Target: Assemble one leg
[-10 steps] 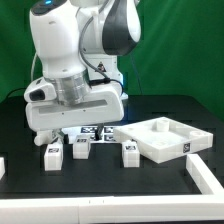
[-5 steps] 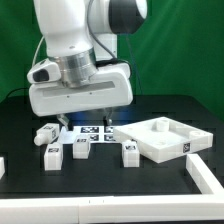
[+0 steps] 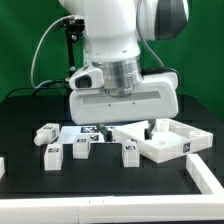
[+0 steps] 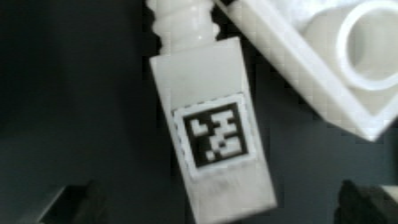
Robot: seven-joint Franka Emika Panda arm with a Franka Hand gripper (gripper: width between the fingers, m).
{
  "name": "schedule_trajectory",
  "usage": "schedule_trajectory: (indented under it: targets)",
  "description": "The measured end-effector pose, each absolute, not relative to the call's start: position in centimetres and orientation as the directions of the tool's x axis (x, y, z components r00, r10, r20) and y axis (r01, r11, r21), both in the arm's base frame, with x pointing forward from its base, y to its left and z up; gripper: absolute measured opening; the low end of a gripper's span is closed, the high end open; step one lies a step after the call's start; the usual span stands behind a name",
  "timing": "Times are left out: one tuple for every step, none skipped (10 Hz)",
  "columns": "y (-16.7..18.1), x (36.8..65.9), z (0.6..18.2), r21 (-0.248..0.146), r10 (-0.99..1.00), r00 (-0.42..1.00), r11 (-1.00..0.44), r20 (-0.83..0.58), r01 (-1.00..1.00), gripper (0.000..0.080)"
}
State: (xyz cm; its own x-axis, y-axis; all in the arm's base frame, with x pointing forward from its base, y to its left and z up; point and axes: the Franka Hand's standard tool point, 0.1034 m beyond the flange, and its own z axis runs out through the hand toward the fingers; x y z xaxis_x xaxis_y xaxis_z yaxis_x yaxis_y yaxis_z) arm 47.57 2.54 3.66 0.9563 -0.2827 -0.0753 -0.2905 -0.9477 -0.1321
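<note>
In the wrist view a white leg (image 4: 214, 120) with a black-and-white tag lies on the black table. Its threaded end is beside the white tray-like panel (image 4: 329, 60). My gripper (image 4: 222, 205) is open, with the leg's plain end between the two dark fingertips (image 4: 71, 205), which stand apart from it. In the exterior view the gripper (image 3: 133, 122) hangs low over that leg (image 3: 124, 132) at the left edge of the panel (image 3: 165, 145). Two more legs lie in front (image 3: 52, 152), (image 3: 82, 148), (image 3: 130, 153), and another lies at the left (image 3: 45, 131).
The marker board (image 3: 95, 131) lies flat behind the lying legs. White frame bars (image 3: 100, 210) run along the front and right edges of the black table. The arm's body fills the space above the middle.
The arm has swung to the exterior view's right, from above the legs at the left to above the leg beside the panel. The legs and panel have not moved.
</note>
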Motion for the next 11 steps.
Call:
schedule_trajectory:
  targets:
    - [2.6, 47.3, 3.8, -0.133, -0.272, 0.957, -0.95, -0.102, -0.284, 0.0649]
    - [2.6, 47.7, 4.0, -0.135, -0.273, 0.958, -0.949, -0.091, -0.284, 0.0649]
    - [2.6, 47.6, 3.8, -0.132, -0.27, 0.958, -0.951, -0.093, -0.281, 0.0649]
    - [2.7, 47.5, 3.7, -0.12, -0.237, 0.968, -0.962, -0.087, -0.247, 0.0649]
    - [3.2, 47.8, 3.5, -0.108, -0.212, 0.975, -0.97, -0.073, -0.219, 0.0649]
    - [3.6, 48.3, 3.1, -0.102, -0.193, 0.979, -0.975, -0.058, -0.198, 0.0649]
    - [3.4, 48.6, 2.5, -0.097, -0.185, 0.982, -0.977, -0.043, -0.189, 0.0649]
    - [3.0, 48.7, 1.9, -0.092, -0.177, 0.984, -0.979, -0.031, -0.18, 0.0649]
    - [2.7, 48.6, 1.5, -0.088, -0.168, 0.985, -0.982, -0.024, -0.17, 0.0649]
    - [2.4, 48.6, 1.1, -0.082, -0.156, 0.988, -0.984, -0.005, -0.156, 0.0649]
    - [2.0, 48.2, 0.9, -0.077, -0.156, 0.988, -0.985, 0.005, -0.156, 0.0649]
